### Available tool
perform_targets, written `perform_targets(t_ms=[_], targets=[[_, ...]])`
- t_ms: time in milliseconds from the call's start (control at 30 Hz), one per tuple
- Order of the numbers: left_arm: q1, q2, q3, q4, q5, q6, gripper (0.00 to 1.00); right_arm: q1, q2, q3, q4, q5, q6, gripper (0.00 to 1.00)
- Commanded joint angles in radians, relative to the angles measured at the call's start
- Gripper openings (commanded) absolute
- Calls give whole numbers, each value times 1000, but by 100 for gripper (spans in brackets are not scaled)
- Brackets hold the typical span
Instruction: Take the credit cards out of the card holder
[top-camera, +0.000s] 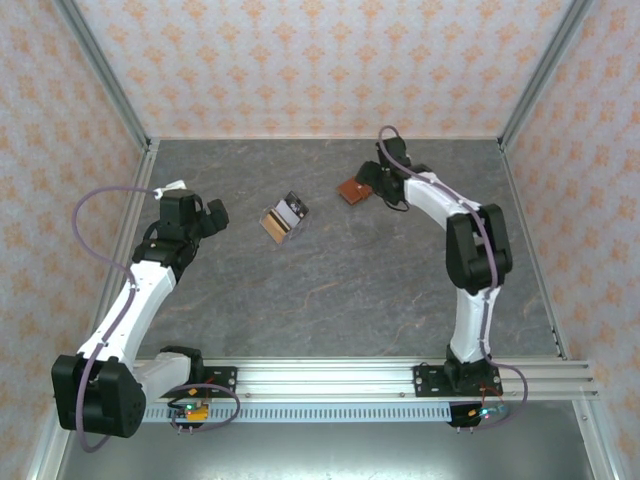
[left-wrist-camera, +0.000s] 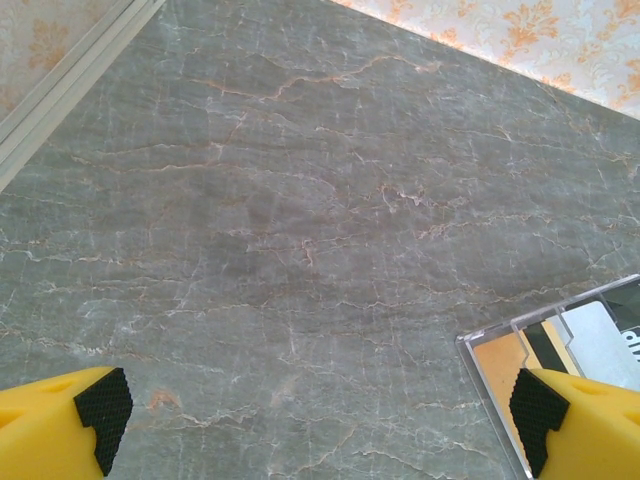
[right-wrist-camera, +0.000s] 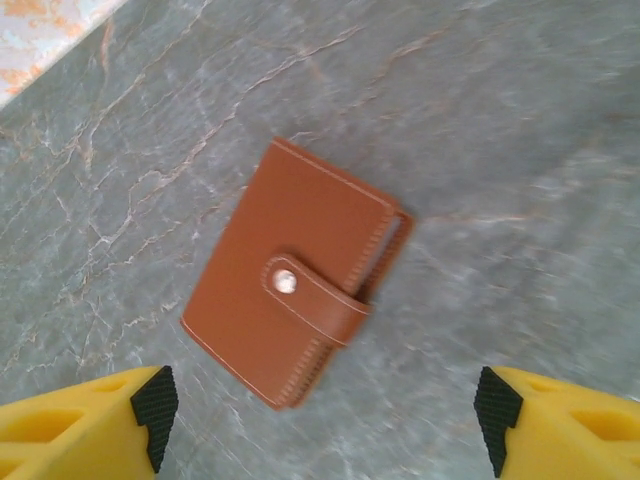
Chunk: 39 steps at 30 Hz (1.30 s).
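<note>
Grey marbled tabletop (right-wrist-camera: 520, 150), closed card holder (right-wrist-camera: 297, 270) flat just beneath the wide-open right hand (right-wrist-camera: 325, 418), apparently untouched.

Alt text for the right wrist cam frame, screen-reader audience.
A closed reddish-brown leather card holder, strap snapped shut, lies flat on the grey marbled table. The right gripper hangs above it, jaws wide apart, its yellow fingers with black pads at the bottom corners, touching nothing.

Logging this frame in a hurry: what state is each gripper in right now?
Left gripper: open, holding nothing.
Right gripper: open, holding nothing; the closed card holder lies just ahead of it, untouched.
</note>
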Motion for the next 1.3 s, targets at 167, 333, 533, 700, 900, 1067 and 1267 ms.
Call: perform_targets(t_ms=[167, 333, 533, 700, 900, 1067, 1267], targets=[[-3, -10, 3, -31, -7, -3, 100, 15, 219, 289, -189, 103, -21, 79], [-4, 4, 6, -39, -1, 0, 100, 18, 346, 469, -316, 62, -110, 72], [-2, 12, 9, -46, 5, -1, 100, 37, 408, 542, -430, 106, -195, 71], [-3, 22, 20, -58, 28, -7, 100, 54, 414, 508, -536, 79, -260, 71], [-4, 42, 27, -62, 95, -21, 100, 117, 287, 243, -549, 69, -341, 69], [-15, 59, 35, -73, 167, -36, 100, 174, 63, -107, -446, 43, -328, 69], [-80, 89, 35, -76, 225, -47, 100, 253, -176, -443, -364, -34, -304, 68]])
